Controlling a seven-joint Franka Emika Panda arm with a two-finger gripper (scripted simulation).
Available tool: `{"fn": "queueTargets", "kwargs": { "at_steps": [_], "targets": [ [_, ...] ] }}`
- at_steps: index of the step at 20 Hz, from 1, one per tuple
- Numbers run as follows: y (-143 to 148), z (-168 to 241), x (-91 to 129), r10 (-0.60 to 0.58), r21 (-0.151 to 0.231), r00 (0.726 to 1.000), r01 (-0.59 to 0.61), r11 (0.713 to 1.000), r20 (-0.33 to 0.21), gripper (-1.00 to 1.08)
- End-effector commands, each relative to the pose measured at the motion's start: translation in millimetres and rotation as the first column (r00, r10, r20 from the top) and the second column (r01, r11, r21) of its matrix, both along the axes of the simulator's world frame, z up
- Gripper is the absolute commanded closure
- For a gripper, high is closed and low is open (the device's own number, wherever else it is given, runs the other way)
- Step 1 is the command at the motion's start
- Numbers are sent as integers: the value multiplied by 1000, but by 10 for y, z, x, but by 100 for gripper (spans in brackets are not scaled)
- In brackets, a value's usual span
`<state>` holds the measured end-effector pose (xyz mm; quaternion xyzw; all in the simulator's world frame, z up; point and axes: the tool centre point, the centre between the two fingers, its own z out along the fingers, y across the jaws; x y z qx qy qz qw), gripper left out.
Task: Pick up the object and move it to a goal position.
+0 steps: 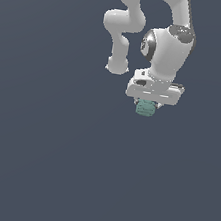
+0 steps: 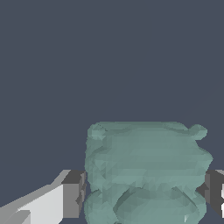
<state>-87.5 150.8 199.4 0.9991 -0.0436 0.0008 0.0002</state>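
Under the white arm's wrist, at roughly 2 o'clock from centre in the exterior view, the white two-fingered claw [image 1: 146, 106] is pointing down and grasping the small teal-green bumpy, ribbed lump [image 1: 145, 108]. Seen from the wrist, the lump [image 2: 146, 173] is sitting between the grey finger pads [image 2: 72, 194], both pads touching its sides. The plain dark grey-blue table [image 1: 38, 162] is filling the background.

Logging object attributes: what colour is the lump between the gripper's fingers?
Teal-green, with a bumpy, ribbed surface; the object shows best in the wrist view.
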Motion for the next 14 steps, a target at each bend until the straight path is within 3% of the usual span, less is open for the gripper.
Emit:
{"fn": "queueTargets", "kwargs": {
  "at_steps": [1,14],
  "targets": [
    [58,142,3,-1,0,1000,1,1000,-1,108],
    [132,310,28,-1,0,1000,1,1000,-2,108]
  ]
}}
